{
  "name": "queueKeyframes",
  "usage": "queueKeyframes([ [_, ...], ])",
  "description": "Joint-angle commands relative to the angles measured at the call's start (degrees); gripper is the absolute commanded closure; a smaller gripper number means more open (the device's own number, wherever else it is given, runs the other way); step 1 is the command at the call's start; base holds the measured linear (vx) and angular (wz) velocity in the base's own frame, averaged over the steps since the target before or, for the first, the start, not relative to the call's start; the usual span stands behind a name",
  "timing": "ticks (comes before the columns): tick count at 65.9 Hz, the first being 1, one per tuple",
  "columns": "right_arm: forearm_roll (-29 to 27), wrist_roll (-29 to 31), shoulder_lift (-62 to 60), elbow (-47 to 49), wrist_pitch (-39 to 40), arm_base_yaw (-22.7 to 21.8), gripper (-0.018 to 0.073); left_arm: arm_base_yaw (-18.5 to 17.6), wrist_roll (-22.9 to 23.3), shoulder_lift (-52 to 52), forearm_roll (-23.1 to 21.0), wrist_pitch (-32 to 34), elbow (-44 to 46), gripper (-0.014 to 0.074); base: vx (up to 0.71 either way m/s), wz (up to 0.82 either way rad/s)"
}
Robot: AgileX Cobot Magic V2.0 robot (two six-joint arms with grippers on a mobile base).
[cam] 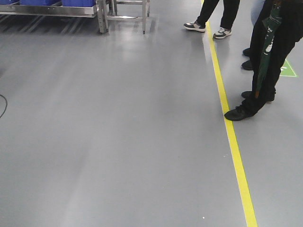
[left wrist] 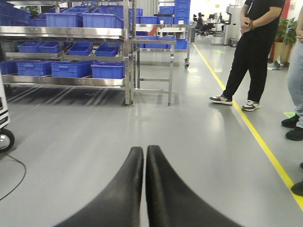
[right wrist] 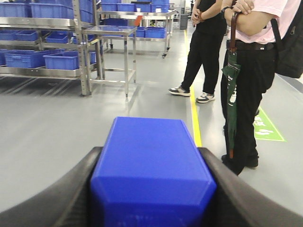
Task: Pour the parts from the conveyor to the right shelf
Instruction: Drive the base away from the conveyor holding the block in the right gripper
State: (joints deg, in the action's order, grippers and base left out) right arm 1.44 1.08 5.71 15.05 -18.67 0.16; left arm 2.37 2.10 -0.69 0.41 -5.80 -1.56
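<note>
A solid blue part [right wrist: 149, 161] fills the lower middle of the right wrist view, and my right gripper [right wrist: 150, 152] is shut on it, one black finger on each side. Its top knob is not visible. My left gripper [left wrist: 144, 149] is shut with nothing between its fingers, hanging over the grey floor. A steel rack [left wrist: 66, 32] with large blue bins [left wrist: 71, 68] stands far off at the left, also visible as the rack [right wrist: 42, 21] in the right wrist view. I cannot tell whether it is the right shelf. The conveyor is out of view.
A small steel-framed table [left wrist: 151, 42] stands beside the rack. People stand along the yellow floor line [cam: 232, 137]: one in black [left wrist: 251, 47] and one holding a green umbrella [right wrist: 232, 94]. A black cable [left wrist: 14, 175] and a wheel [left wrist: 4, 139] lie at the left.
</note>
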Motion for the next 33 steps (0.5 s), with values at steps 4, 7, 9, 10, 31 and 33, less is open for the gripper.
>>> queueKeyframes([
  [4, 0.38, 0.08, 0.68, 1.63, 4.49, -0.29, 0.0564, -0.30, 0.49, -0.62, -0.41, 4.53, 1.13, 0.0603, 0.11, -0.15],
  [7, 0.38, 0.08, 0.68, 1.63, 4.49, -0.29, 0.0564, -0.30, 0.49, -0.62, -0.41, 4.53, 1.13, 0.0603, 0.13, -0.18],
  [9, 0.38, 0.08, 0.68, 1.63, 4.49, -0.29, 0.0564, -0.30, 0.49, -0.62, -0.41, 4.53, 1.13, 0.0603, 0.14, -0.20],
  [10, 0.38, 0.08, 0.68, 1.63, 4.49, -0.29, 0.0564, -0.30, 0.49, -0.62, -0.41, 4.53, 1.13, 0.0603, 0.15, -0.22],
  [31, 0.38, 0.08, 0.68, 1.63, 4.49, -0.29, 0.0564, -0.30, 0.49, -0.62, -0.41, 4.53, 1.13, 0.0603, 0.22, -0.22],
  [33, 0.38, 0.08, 0.68, 1.63, 4.49, -0.29, 0.0564, -0.30, 0.49, -0.62, -0.41, 4.53, 1.13, 0.0603, 0.31, -0.18],
])
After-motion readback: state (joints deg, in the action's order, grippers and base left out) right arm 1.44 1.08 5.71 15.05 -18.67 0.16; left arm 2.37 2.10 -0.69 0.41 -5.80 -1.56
